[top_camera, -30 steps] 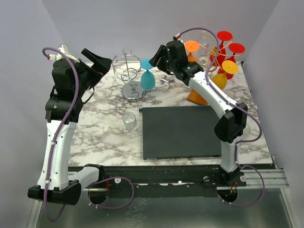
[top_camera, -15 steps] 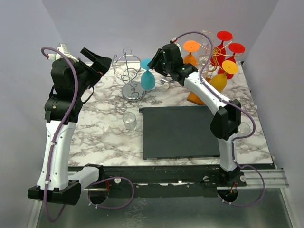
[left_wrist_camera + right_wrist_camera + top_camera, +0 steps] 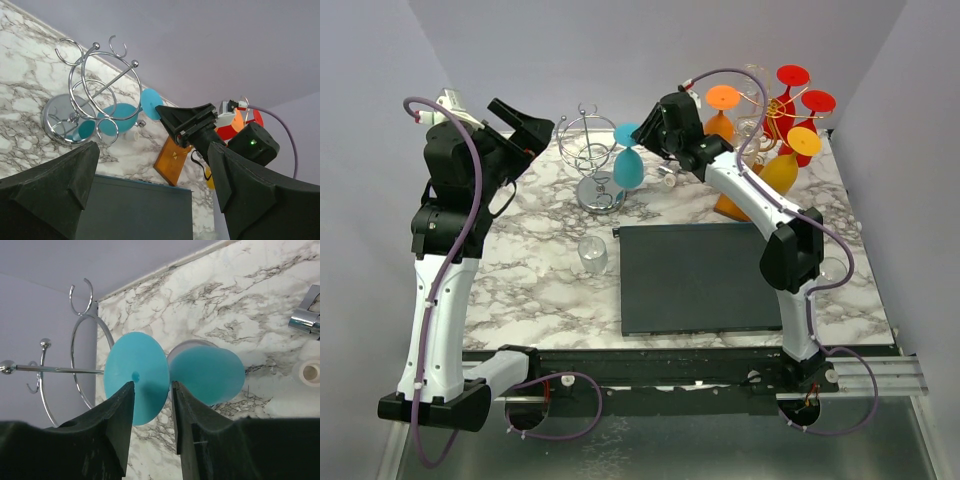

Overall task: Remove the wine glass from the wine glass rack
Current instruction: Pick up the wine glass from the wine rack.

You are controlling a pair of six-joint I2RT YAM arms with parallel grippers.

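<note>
**A:** What stands on the table (image 3: 25, 85)?

**B:** A chrome wire stand (image 3: 87, 95), with its round base down and its hooks curling upward.

**A:** And around the stand?

**B:** A teal wine glass (image 3: 120, 117) is just beyond it. The bowl shows through the wires and the flat foot pokes out at the stand's right. Farther right of the stand, the black right tool (image 3: 172, 122) points at that foot. I cannot tell whether they touch.

**A:** Anything else?

**B:** A dark mat (image 3: 125, 207) lies in front of the stand. Right of the stand, past the teal glass, is a second wine glass rack (image 3: 172, 160), with an orange-brown wooden base, gold arms and hanging orange, yellow and red glasses. The left tool (image 3: 153, 147) is spread wide, its fingers (image 3: 50, 195) holding nothing.
</note>
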